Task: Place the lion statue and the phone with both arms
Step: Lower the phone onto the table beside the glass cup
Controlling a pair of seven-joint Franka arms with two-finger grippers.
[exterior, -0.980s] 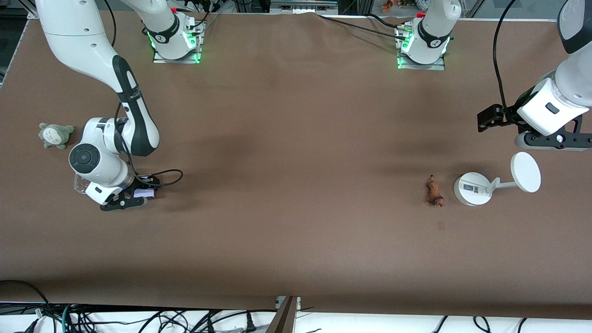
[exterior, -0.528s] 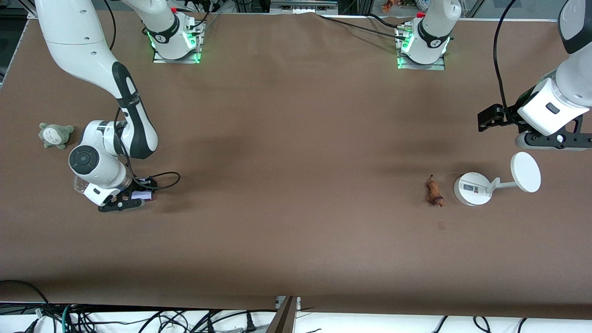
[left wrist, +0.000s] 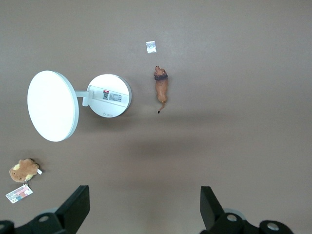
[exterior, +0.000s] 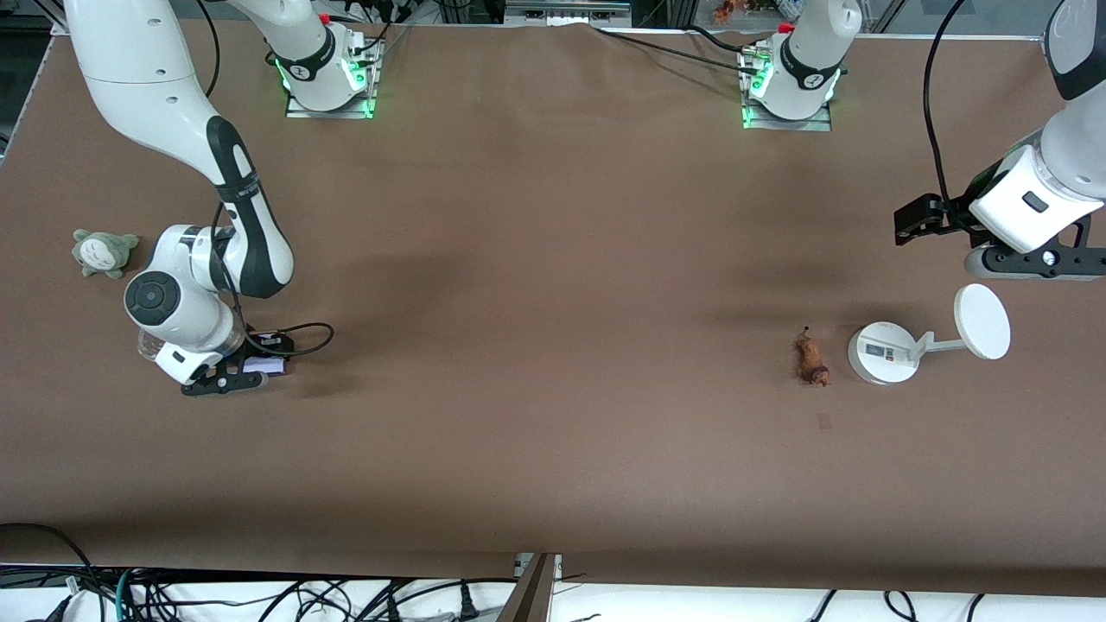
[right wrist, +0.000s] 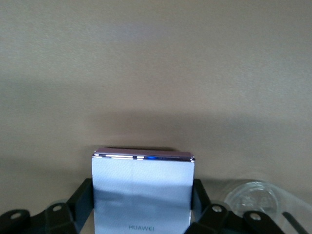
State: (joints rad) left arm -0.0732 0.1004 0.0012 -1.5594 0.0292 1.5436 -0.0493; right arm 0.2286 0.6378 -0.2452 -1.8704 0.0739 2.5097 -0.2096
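The lion statue (exterior: 811, 360) lies on the brown table beside the white stand's base; it also shows in the left wrist view (left wrist: 161, 87). My left gripper (exterior: 1032, 262) hangs open and empty high over the table beside the stand's disc; its fingers (left wrist: 73, 207) stand wide apart. My right gripper (exterior: 226, 377) is shut on the phone (exterior: 263, 366) and holds it low over the table at the right arm's end. In the right wrist view the pale lavender phone (right wrist: 142, 190) sits between the black fingers (right wrist: 82, 197).
A white round-based stand (exterior: 883, 352) with a disc (exterior: 982, 321) lies beside the lion. A grey-green plush (exterior: 104, 251) sits near the right arm. A clear glass item (right wrist: 253, 197) is beside the right gripper. A brown plush (left wrist: 23, 169) and a paper scrap (left wrist: 151, 46) lie nearby.
My right gripper has shifted slightly toward the right arm's end of the table with the phone in it. The left arm has hardly moved.
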